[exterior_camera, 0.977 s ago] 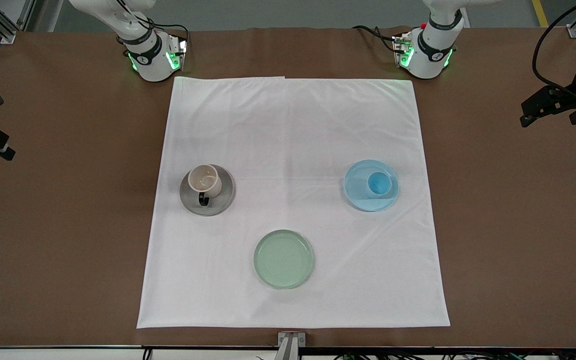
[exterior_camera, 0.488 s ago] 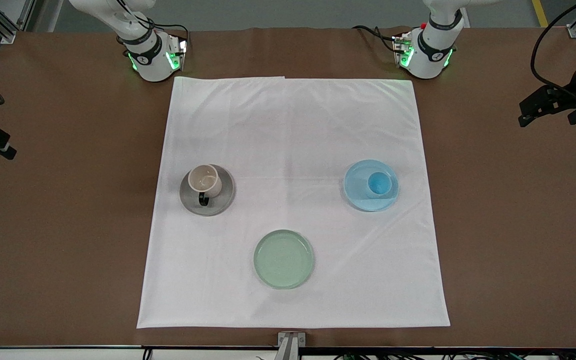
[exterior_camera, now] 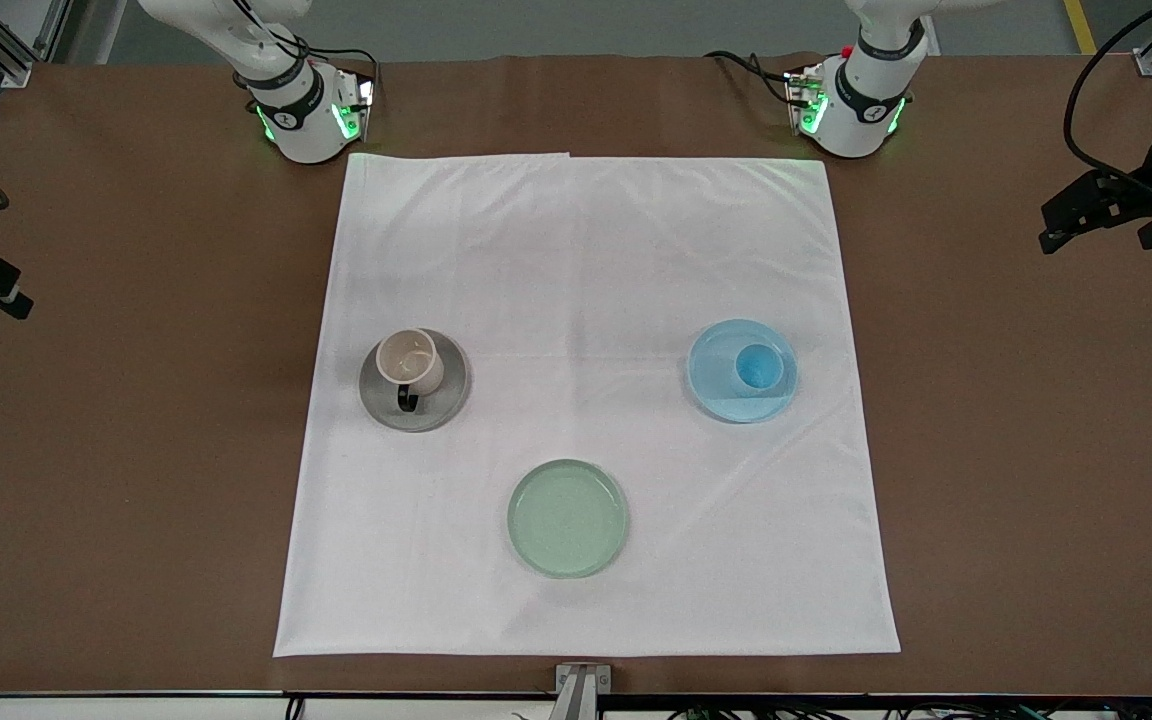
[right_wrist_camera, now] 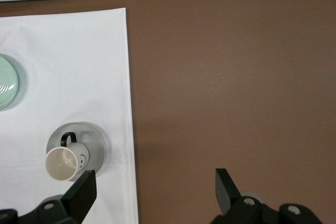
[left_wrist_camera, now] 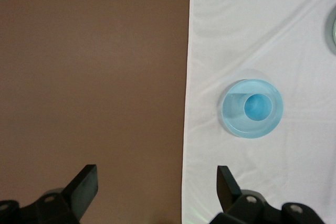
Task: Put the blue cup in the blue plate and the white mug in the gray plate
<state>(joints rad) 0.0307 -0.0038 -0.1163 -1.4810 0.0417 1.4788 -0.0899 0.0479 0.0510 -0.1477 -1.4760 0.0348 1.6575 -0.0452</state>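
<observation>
While you look over the tabletop (exterior_camera: 136,450), you can see both halves of the job already appear done. The blue cup (exterior_camera: 759,369) stands upright in the blue plate (exterior_camera: 726,398), a little off the plate's middle, toward the left arm's end of the white cloth (exterior_camera: 586,250). The white mug (exterior_camera: 409,360) sits upright on the gray plate (exterior_camera: 436,405) toward the right arm's end, its black handle turned toward the front camera. Between them and nearer the front camera lies a pale green plate (exterior_camera: 567,518) with nothing on it — it has no part in the task.

Your left gripper (left_wrist_camera: 157,187) hangs high over the bare brown surface just past the cloth's edge, fingers (left_wrist_camera: 84,184) spread wide apart and holding nothing; the cup and its plate show well clear of it in the left wrist view. Your right gripper (right_wrist_camera: 155,190) is likewise up over the brown surface beside the cloth, fingers (right_wrist_camera: 81,190) wide apart and empty, with the mug and its plate off to one side.

Judging by how things lie, nothing is left to place — each arm looks pulled back and waiting. At most you might confirm that each vessel sits steady inside its plate's rim.
</observation>
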